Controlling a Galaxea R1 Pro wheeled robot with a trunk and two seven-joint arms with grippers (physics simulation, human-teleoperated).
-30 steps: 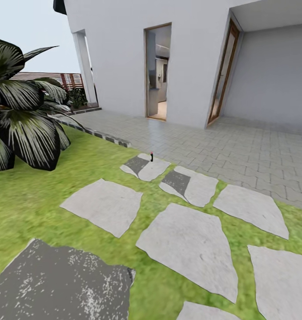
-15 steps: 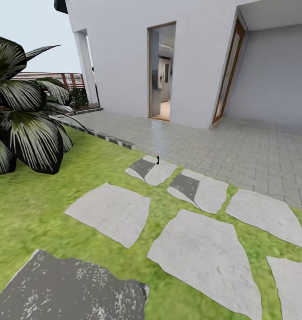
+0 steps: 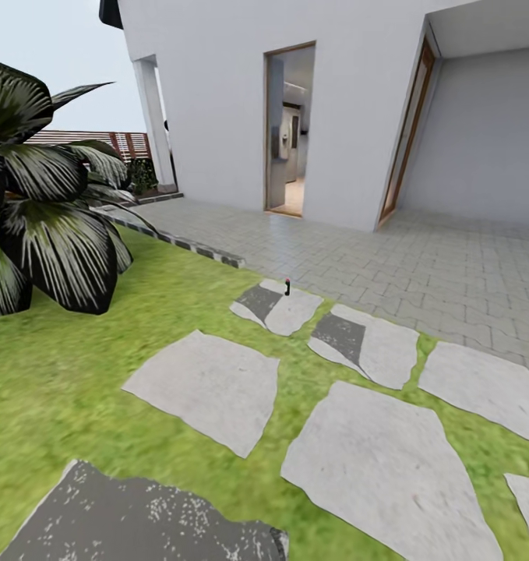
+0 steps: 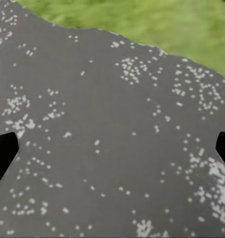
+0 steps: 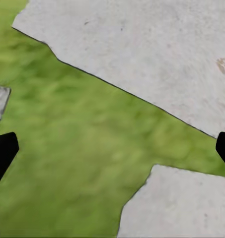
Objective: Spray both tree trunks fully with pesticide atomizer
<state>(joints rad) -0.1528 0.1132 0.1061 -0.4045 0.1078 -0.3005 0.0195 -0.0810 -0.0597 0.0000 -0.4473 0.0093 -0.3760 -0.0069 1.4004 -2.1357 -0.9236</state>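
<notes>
One small dark upright thing with a reddish top [image 3: 287, 287] stands far ahead on the pale stepping stone [image 3: 283, 308] nearest the paved terrace [image 3: 420, 265], and it is too small to name; I judge it may be the pesticide atomizer, as the task places that on the floor. It lies ahead of the robot, a little right of centre in the head view, with several flagstones and strips of lawn [image 3: 69, 366] between, so neither arm is near it; by that slight offset the right arm would be marginally the better placed, but that is a guess. Its long axis looks vertical. The left gripper [image 4: 112, 148] hangs above a dark speckled stone [image 4: 102, 139], fingers spread wide apart with nothing between them. The right gripper [image 5: 112, 148] hangs likewise spread and empty above grass between pale stones [image 5: 157, 54]. A broad-leaved bush [image 3: 38, 210] stands at the left, a white house [image 3: 350, 93] with an open doorway [image 3: 289, 128] beyond.
</notes>
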